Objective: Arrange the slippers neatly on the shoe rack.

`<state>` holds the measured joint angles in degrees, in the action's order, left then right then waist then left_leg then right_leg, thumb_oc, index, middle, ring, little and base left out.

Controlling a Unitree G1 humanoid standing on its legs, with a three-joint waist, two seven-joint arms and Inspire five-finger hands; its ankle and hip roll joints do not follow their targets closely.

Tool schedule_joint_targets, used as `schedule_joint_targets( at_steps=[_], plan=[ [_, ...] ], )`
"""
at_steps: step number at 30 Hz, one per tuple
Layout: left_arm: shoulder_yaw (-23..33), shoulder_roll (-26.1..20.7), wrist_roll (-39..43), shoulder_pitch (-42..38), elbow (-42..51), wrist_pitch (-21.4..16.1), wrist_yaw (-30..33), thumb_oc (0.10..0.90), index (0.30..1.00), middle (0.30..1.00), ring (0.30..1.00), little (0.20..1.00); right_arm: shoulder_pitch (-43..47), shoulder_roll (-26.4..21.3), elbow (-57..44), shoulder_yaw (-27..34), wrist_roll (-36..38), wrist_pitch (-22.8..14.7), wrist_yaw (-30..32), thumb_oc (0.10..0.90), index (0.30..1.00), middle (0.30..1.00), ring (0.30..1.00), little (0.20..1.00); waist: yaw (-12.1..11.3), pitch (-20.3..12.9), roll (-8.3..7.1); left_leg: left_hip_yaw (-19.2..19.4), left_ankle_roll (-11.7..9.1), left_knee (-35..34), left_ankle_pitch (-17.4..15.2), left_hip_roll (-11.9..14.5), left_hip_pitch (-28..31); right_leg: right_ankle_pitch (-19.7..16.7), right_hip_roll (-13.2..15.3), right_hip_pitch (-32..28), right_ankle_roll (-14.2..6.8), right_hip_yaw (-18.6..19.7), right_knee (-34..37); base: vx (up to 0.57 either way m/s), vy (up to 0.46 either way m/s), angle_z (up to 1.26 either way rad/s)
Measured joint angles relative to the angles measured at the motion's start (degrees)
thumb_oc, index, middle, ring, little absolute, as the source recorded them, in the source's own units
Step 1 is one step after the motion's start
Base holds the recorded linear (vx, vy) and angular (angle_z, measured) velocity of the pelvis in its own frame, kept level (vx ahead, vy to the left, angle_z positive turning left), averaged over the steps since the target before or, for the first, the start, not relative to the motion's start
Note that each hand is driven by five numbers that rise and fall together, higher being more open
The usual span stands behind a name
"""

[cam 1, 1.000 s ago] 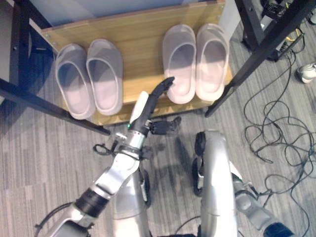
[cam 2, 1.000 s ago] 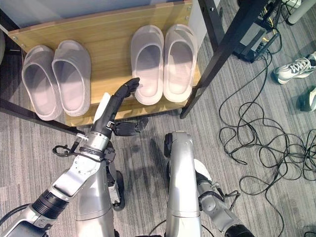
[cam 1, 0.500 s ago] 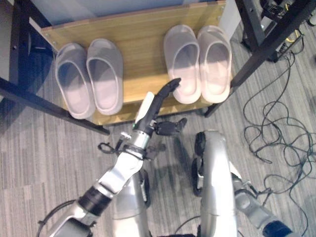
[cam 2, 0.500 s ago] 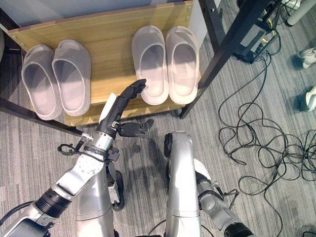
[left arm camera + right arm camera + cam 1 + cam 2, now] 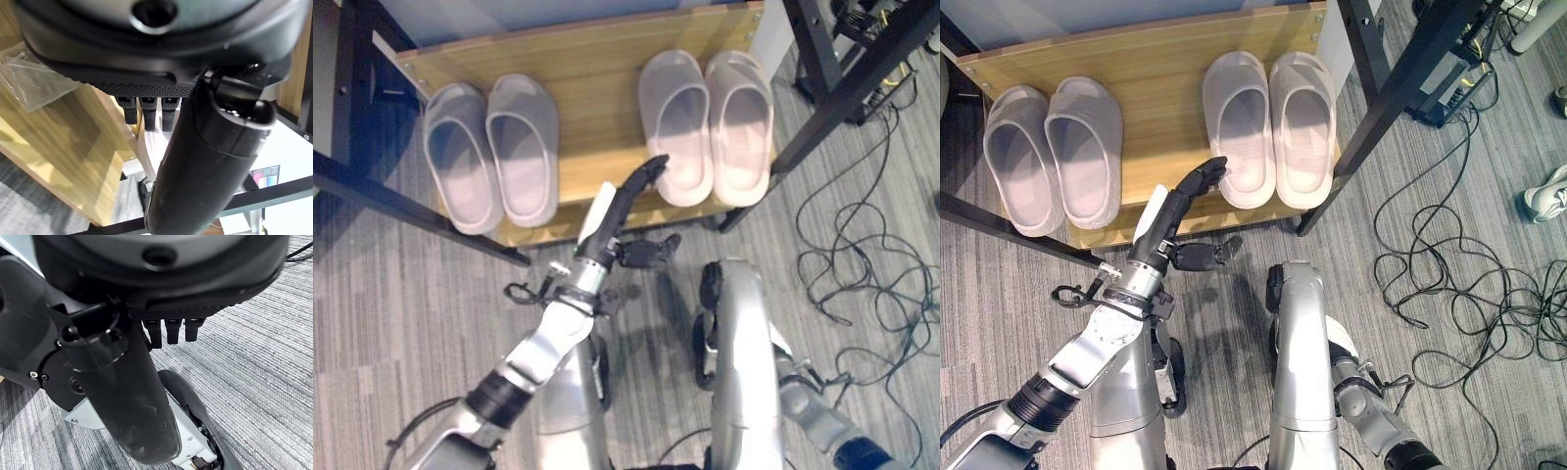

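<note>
Two pairs of pale lilac slippers lie toes-back on the wooden shoe rack (image 5: 592,88). The left pair (image 5: 489,152) sits side by side near the rack's left end. The right pair (image 5: 705,122) lies close together near its right end. My left hand (image 5: 625,201) is open, its fingers stretched straight up to the heel-side edge of the right pair's left slipper (image 5: 674,127); I cannot tell whether they touch. In the left wrist view the fingers (image 5: 146,110) point over the wood at that slipper. My right hand (image 5: 122,396) hangs open over the carpet.
Black frame bars cross beside the rack, one on the left (image 5: 411,211) and one on the right (image 5: 842,88). Loose cables (image 5: 862,264) sprawl over the grey carpet to the right. A person's white shoe (image 5: 1547,201) shows at the far right.
My left hand is still up at the right pair's heel edge. That pair sits very slightly further right. The person's shoes at the right have moved.
</note>
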<state>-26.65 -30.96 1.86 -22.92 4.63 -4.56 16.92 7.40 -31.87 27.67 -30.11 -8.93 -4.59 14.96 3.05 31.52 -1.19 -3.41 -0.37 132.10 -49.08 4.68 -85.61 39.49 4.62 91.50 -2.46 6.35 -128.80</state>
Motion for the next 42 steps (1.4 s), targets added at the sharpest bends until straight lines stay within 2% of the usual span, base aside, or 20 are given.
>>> schedule_joint_targets(
  at_steps=[3, 9, 12, 13, 14, 16, 18, 22, 23, 26, 28, 29, 30, 36, 37, 38, 39, 40, 41, 42],
  plan=[
    [1.13, -0.09, 0.05, 0.3, 0.24, -0.23, -0.23, 0.8, 0.9, 0.9, 0.9, 0.9, 0.07, 0.0, -0.02, 0.03, -0.06, 0.2, 0.06, 0.8, 0.9, 0.9, 0.9, 0.9, -0.17, -0.01, -0.02, 0.1, 0.01, -0.27, 0.0, -0.02, -0.03, 0.03, 0.02, -0.01, 0.06, 0.13, 0.12, -0.01, 0.027, 0.0],
    [9.24, -0.68, 2.51, 2.87, 6.26, -1.13, -0.04, 0.8, 0.9, 0.9, 0.9, 0.9, -0.05, -0.01, -0.05, 0.67, -1.37, 1.2, 0.09, 0.8, 0.9, 0.9, 0.9, 0.9, -0.69, 0.02, -0.17, 0.09, -0.09, -1.26, 0.04, -0.86, -0.33, 0.74, 0.95, 0.01, 0.2, -0.03, 0.54, 0.01, 0.042, 0.06],
    [11.93, -2.44, 6.45, 3.11, 7.81, -3.48, -1.45, 0.8, 0.9, 0.9, 0.9, 0.9, 1.27, 0.31, 1.52, 1.64, -2.29, 1.87, -0.08, 0.8, 0.9, 0.9, 0.9, 0.9, -2.08, -0.04, -0.12, 0.13, -0.3, -4.98, 1.09, -0.83, -0.43, -0.13, 1.4, -0.27, 0.89, -1.09, 4.42, -0.07, 0.059, -0.01],
    [13.03, -3.12, 7.34, 1.11, 6.96, -3.44, -3.05, 0.8, 0.9, 0.9, 0.9, 0.9, 6.38, 0.93, 6.38, 1.75, -2.32, 2.52, -0.46, 0.8, 0.9, 0.9, 0.9, 0.9, -3.23, -0.07, -0.08, -0.2, -0.16, -12.56, 4.56, -1.05, 0.15, -2.11, 2.75, -2.43, 1.54, -3.24, 12.12, -0.09, 0.118, 0.19],
    [13.42, -3.77, 8.51, 0.6, 7.3, -3.93, -3.77, 0.8, 0.9, 0.9, 0.9, 0.9, 8.26, 0.81, 7.14, 2.57, -2.87, 2.75, -0.45, 0.8, 0.9, 0.9, 0.9, 0.9, -3.82, -0.06, -0.02, -0.55, -0.5, -16.81, 6.64, -1.85, 0.95, -3.07, 3.4, -4.38, 1.56, -4.3, 16.32, -0.05, 0.098, 0.25],
    [13.27, -4.36, 9.36, 0.4, 7.81, -4.2, -4.45, 0.8, 0.9, 0.9, 0.9, 0.9, 8.95, 1.03, 9.12, 4.73, -3.48, 3.09, -0.53, 0.8, 0.9, 0.9, 0.9, 0.9, -5.28, -0.08, -0.05, -1.09, -0.93, -23.67, 8.8, -1.91, 3.92, -4.45, 4.34, -8.49, 1.75, -6.4, 23.19, -0.01, 0.043, 0.2],
    [13.13, -6.22, 11.38, 2.59, 8.65, -4.22, -5.58, 0.8, 0.9, 0.9, 0.9, 0.9, 8.73, 0.76, 8.82, 5.98, -3.7, 3.05, -0.51, 0.8, 0.9, 0.9, 0.9, 0.9, -6.2, -0.11, -0.06, -1.47, -0.9, -29.18, 9.48, -1.79, 9.25, -4.85, 4.68, -14.61, 1.95, -8.02, 29.06, -0.04, 0.044, 0.1],
    [12.32, -8.31, 11.43, 3.67, 11.26, -4.33, -8.4, 0.8, 0.9, 0.9, 0.9, 0.9, 8.55, 0.7, 8.94, 7.56, -4.37, 2.9, -0.19, 0.8, 0.9, 0.9, 0.9, 0.9, -6.38, -0.37, -0.16, -1.22, -0.16, -36.98, 11.49, -1.8, 15.78, -6.09, 5.29, -22.09, 2.09, -9.42, 36.81, -0.08, -0.052, 0.11],
    [12.14, -9.04, 11.43, 3.66, 13.14, -4.71, -10.36, 0.8, 0.9, 0.9, 0.9, 0.9, 8.56, 0.8, 9.09, 7.77, -4.36, 2.89, -0.2, 0.8, 0.9, 0.9, 0.9, 0.9, -6.31, -0.57, -0.36, -1.3, -0.1, -41.98, 13.89, -1.85, 17.01, -8.18, 5.44, -23.81, 2.08, -10.47, 41.87, -0.04, -0.03, 0.11],
    [11.89, -9.0, 11.47, 4.77, 12.75, -4.56, -11.82, 0.8, 0.9, 0.9, 0.9, 0.9, 8.91, 2.24, 10.12, 7.78, -4.39, 2.93, -0.43, 0.8, 0.9, 0.9, 0.9, 0.9, -5.82, -1.19, -0.68, -1.59, -0.63, -46.69, 16.06, -1.89, 18.98, -10.09, 5.44, -26.13, 2.17, -11.5, 46.57, -0.02, 0.005, 0.07],
    [11.0, -8.78, 11.46, 8.11, 12.05, -4.28, -13.04, 0.8, 0.9, 0.9, 0.9, 0.9, 8.82, 3.96, 11.56, 7.54, -4.4, 3.0, -0.7, 0.8, 0.9, 0.9, 0.9, 0.9, -5.05, -2.4, -1.26, -1.48, -0.87, -51.53, 17.85, -1.7, 22.8, -11.91, 5.14, -29.91, 2.3, -12.1, 51.31, 0.0, 0.0, 0.0],
    [10.64, -8.67, 11.46, 9.18, 11.79, -4.29, -13.23, 0.8, 0.9, 0.9, 0.9, 0.9, 8.66, 4.19, 11.52, 7.2, -4.44, 2.99, -0.58, 0.8, 0.9, 0.9, 0.9, 0.9, -4.8, -3.76, -1.4, -1.43, -0.89, -52.35, 18.08, -1.69, 22.92, -12.03, 5.1, -30.07, 2.13, -12.09, 52.08, 0.0, 0.0, 0.0],
    [9.59, -8.81, 11.65, 11.62, 11.67, -4.26, -14.34, 0.8, 0.9, 0.9, 0.9, 0.9, 6.79, 4.64, 11.97, 6.58, -4.56, 2.9, -0.52, 0.8, 0.9, 0.9, 0.9, 0.9, -4.7, -7.02, -1.93, -1.08, -0.72, -54.25, 18.68, -1.64, 23.26, -12.59, 5.07, -30.2, 2.35, -12.18, 53.77, 0.0, 0.0, 0.0],
    [7.54, -8.65, 13.47, 15.96, 10.4, -4.19, -17.58, 0.8, 0.9, 0.9, 0.9, 0.9, 5.37, 6.2, 14.35, 6.22, -4.63, 2.55, -0.71, 0.8, 0.9, 0.9, 0.9, 0.9, -4.56, -10.69, -2.22, -1.26, -0.69, -57.39, 19.71, -1.49, 27.06, -13.18, 4.9, -34.54, 2.65, -13.09, 57.33, 0.02, -0.004, 0.01],
    [6.72, -8.69, 13.47, 16.56, 8.95, -4.09, -17.59, 0.8, 0.9, 0.9, 0.9, 0.9, 5.11, 6.6, 15.13, 6.16, -4.63, 2.55, -0.68, 0.8, 0.9, 0.9, 0.9, 0.9, -4.57, -11.53, -2.39, -1.26, -0.72, -58.54, 20.31, -1.66, 27.74, -13.72, 4.9, -35.22, 2.64, -13.15, 58.42, 0.11, -0.026, 0.05],
    [6.49, -8.83, 12.86, 17.38, 7.83, -4.51, -17.73, 0.8, 0.9, 0.9, 0.9, 0.9, 4.76, 6.77, 15.45, 6.41, -4.24, 2.51, -0.97, 0.8, 0.9, 0.9, 0.9, 0.9, -4.7, -11.48, -2.12, -1.06, 0.17, -59.26, 19.89, -1.64, 28.59, -13.54, 4.97, -36.39, 2.77, -13.55, 59.2, 0.14, -0.021, 0.13],
    [5.09, -8.43, 11.15, 17.14, 2.15, -4.54, -18.63, 0.8, 0.9, 0.9, 0.9, 0.9, 4.9, 9.0, 17.22, 8.13, -4.06, 3.28, -1.69, 0.8, 0.9, 0.9, 0.9, 0.9, -4.4, -10.45, -1.88, -1.26, -1.1, -62.44, 21.46, -1.68, 33.38, -14.81, 5.08, -41.58, 1.85, -14.32, 62.48, 0.04, -0.004, 0.12],
    [3.42, -7.14, 9.79, 20.45, -6.36, -3.23, -18.72, 0.8, 0.9, 0.9, 0.9, 0.9, 0.87, 11.25, 18.6, 10.31, -1.74, 2.45, -1.68, 0.8, 0.9, 0.9, 0.9, 0.9, -3.45, -13.84, -2.48, -0.55, -0.86, -69.33, 23.15, -1.67, 39.21, -16.39, 4.95, -46.93, 1.84, -14.35, 69.12, 0.12, -0.031, 0.1],
    [3.27, -6.98, 5.2, 24.17, -11.14, -3.11, -19.08, 0.8, 0.9, 0.9, 0.9, 0.9, -2.41, 11.3, 17.18, 11.04, 0.5, -0.37, -2.49, 0.8, 0.9, 0.9, 0.9, 0.9, -3.13, -15.0, -2.51, 0.15, -0.45, -76.56, 26.08, -1.75, 44.34, -19.49, 4.82, -52.01, 1.22, -14.84, 76.27, 0.09, -0.037, 0.01],
    [3.35, -6.48, 3.41, 25.37, -12.56, -2.77, -19.1, 0.8, 0.9, 0.9, 0.9, 0.9, -3.04, 11.32, 16.97, 10.6, 0.74, -0.76, -2.65, 0.8, 0.9, 0.9, 0.9, 0.9, -3.16, -15.51, -2.53, 0.38, -0.36, -79.6, 27.28, -1.92, 46.03, -20.55, 4.79, -53.73, 1.03, -15.08, 79.07, 0.17, -0.076, 0.04]
  ],
)
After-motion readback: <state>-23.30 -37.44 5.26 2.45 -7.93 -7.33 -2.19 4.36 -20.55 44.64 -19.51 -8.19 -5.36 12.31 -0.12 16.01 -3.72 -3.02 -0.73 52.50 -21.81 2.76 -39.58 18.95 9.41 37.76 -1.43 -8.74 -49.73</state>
